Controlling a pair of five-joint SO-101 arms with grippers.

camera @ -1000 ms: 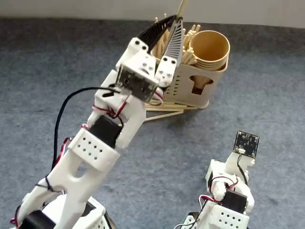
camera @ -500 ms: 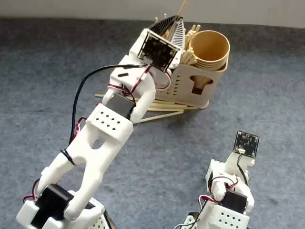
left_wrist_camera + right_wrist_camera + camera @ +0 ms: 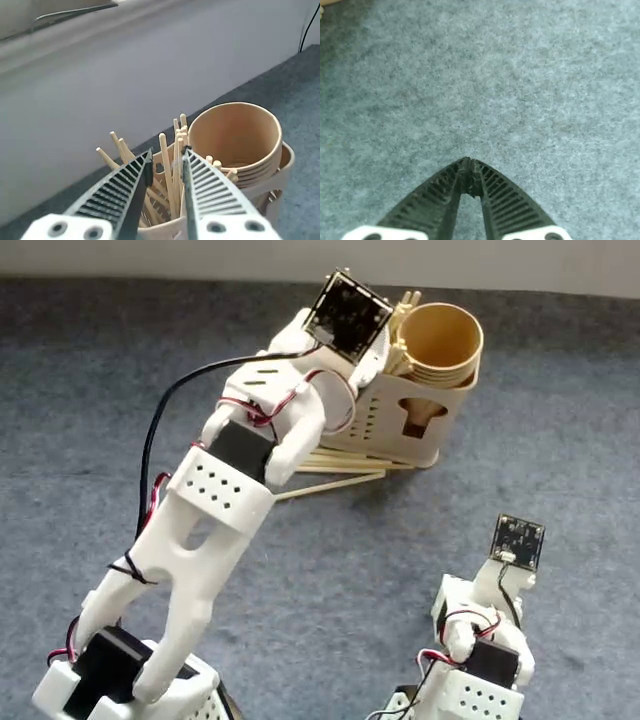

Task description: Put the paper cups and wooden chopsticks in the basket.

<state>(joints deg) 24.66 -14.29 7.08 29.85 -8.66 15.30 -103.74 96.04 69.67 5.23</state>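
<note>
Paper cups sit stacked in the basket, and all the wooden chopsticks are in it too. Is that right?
Not all. The paper cups are stacked in the basket, but the high view shows several wooden chopsticks lying on the carpet beside it.

No text, numbers or logos I can actually read anywhere here. The paper cups (image 3: pixel 440 340) and the basket (image 3: pixel 420 425) look plain. If there's any print on my left wrist's camera board (image 3: pixel 348 316), it's too tiny to make out.
</note>
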